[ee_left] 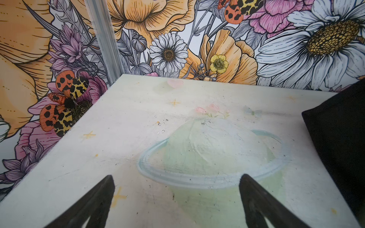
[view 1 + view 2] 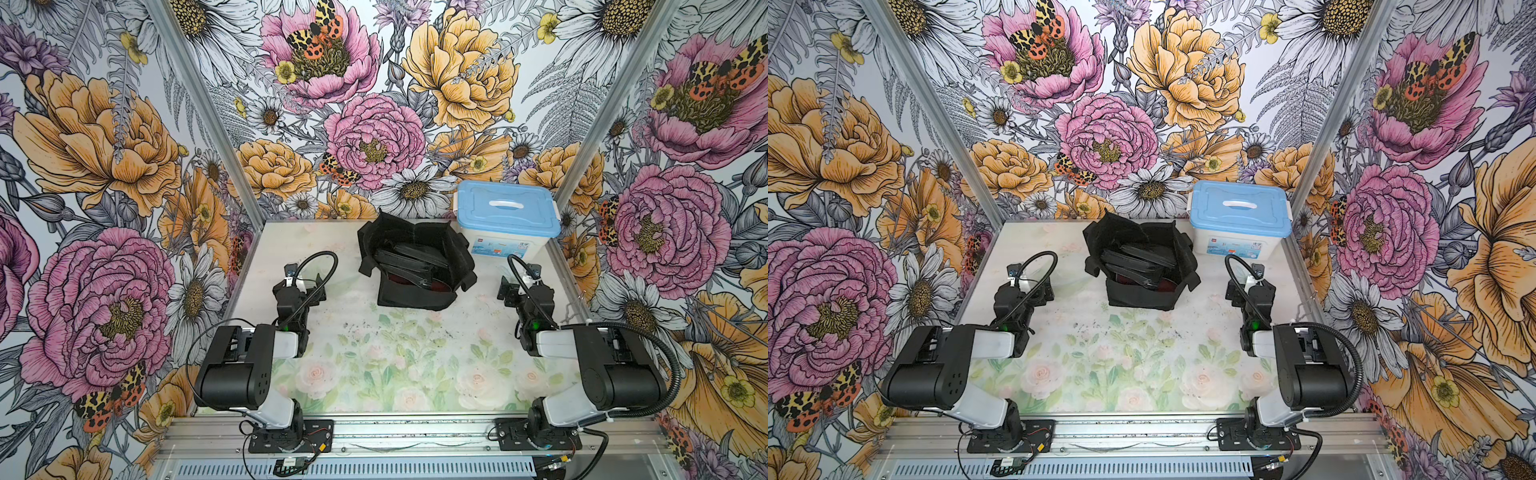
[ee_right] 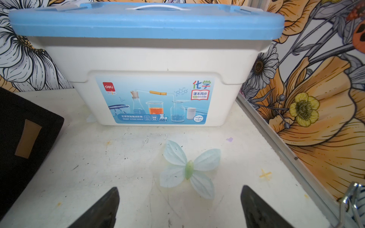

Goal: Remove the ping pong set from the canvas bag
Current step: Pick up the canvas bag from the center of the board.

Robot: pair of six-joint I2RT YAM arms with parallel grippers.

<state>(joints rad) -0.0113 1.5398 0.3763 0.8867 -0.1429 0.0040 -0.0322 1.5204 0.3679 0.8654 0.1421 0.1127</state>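
Observation:
The canvas bag [image 2: 411,298] [image 2: 1138,298] is soft and black, and it stands open at the middle back of the table. Inside it the ping pong set [image 2: 409,258] [image 2: 1136,259] lies as stacked flat black cases, with some dark red showing under them. My left gripper [image 2: 318,286] [image 1: 177,176] hangs open over bare table, left of the bag, whose black side [image 1: 339,134] shows in the left wrist view. My right gripper [image 2: 508,291] [image 3: 180,187] is open too, right of the bag [image 3: 11,122], with nothing between its fingers.
A white plastic box with a light-blue lid [image 2: 507,212] [image 2: 1239,208] [image 3: 158,59] stands at the back right, beside the bag and ahead of my right gripper. Flowered walls and metal posts close the table on three sides.

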